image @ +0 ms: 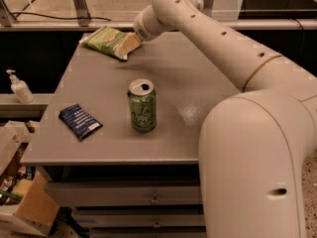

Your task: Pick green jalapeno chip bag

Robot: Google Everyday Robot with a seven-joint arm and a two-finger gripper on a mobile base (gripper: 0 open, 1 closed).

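1. The gripper [130, 43] sits low over the far left corner of the surface [198, 83], at the end of the arm [218, 38] that reaches in from the right. We cannot tell whether it is spread or closed.
2. The green jalapeno chip bag [103, 38] lies flat just left of the gripper. Its near-right end meets the gripper tip, but we cannot confirm contact. Its long axis runs from far left to near right, slanting toward the gripper.
3. The green soda can [142, 107] stands upright well on the camera side of the gripper, a little to its right. A dark opening shows in its top; we cannot see the contents.
4. The dark blue packet [79, 121] lies flat, nearer the camera and left of the gripper, apart from the can.
5. Off the surface, far down-left of the gripper, is an open cardboard box [29, 207]; we cannot identify the items in it.
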